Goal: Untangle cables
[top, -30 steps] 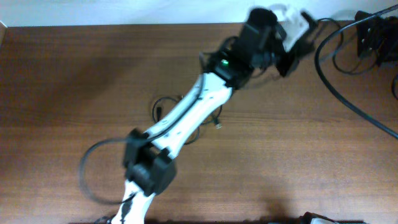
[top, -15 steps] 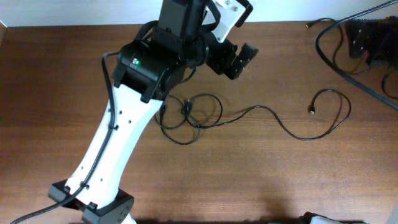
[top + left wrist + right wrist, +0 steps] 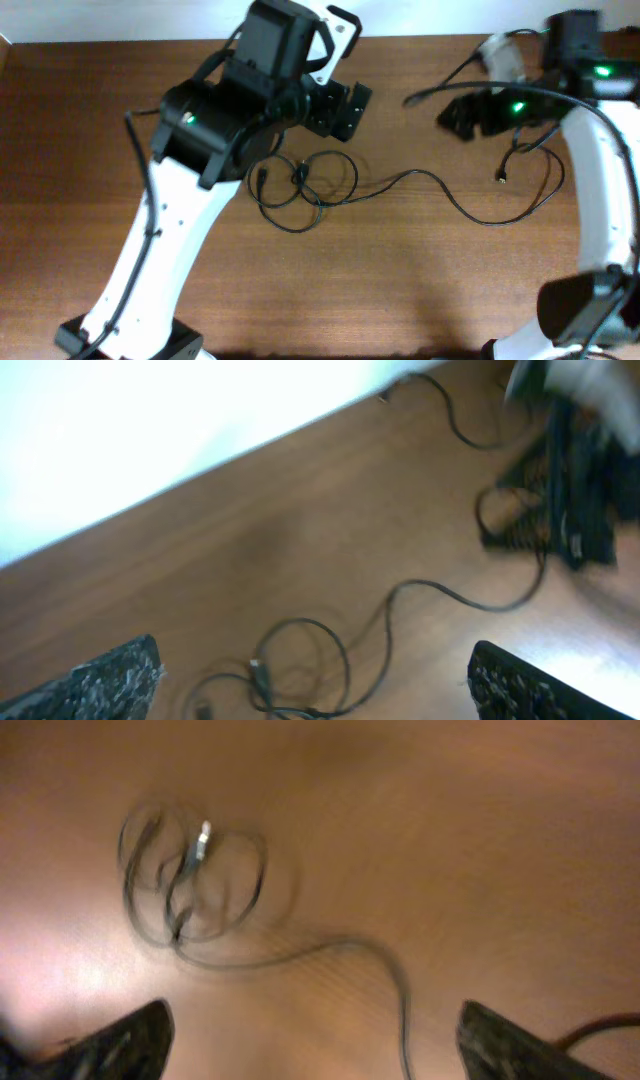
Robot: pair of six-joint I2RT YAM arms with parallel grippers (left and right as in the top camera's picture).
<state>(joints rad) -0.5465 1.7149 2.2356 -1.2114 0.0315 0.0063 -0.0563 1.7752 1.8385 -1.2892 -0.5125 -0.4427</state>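
A thin black cable [image 3: 400, 180] lies on the brown table. Its left part is a tangle of overlapping loops [image 3: 300, 185], and a long strand runs right to a small plug end [image 3: 499, 179]. My left gripper [image 3: 340, 108] hovers just beyond the tangle, open and holding nothing. In the left wrist view the loops [image 3: 300, 660] lie below and between the wide-apart jaws of the left gripper [image 3: 315, 685]. My right gripper [image 3: 465, 115] hangs open above the table near the plug end. The right wrist view shows the coil [image 3: 190, 870] far ahead of the open right gripper [image 3: 320, 1040], and the strand [image 3: 395, 985] passes between its jaws.
The table's far edge meets a white wall [image 3: 120, 20]. The right arm [image 3: 600, 190] curves along the right side of the table, with its own dark cables [image 3: 530, 135] looping near its wrist. The left arm [image 3: 160, 240] crosses the left half.
The left arm swung from the far right back over the tangle and its jaws opened. The cable now lies stretched toward the right. The right arm has come into view.
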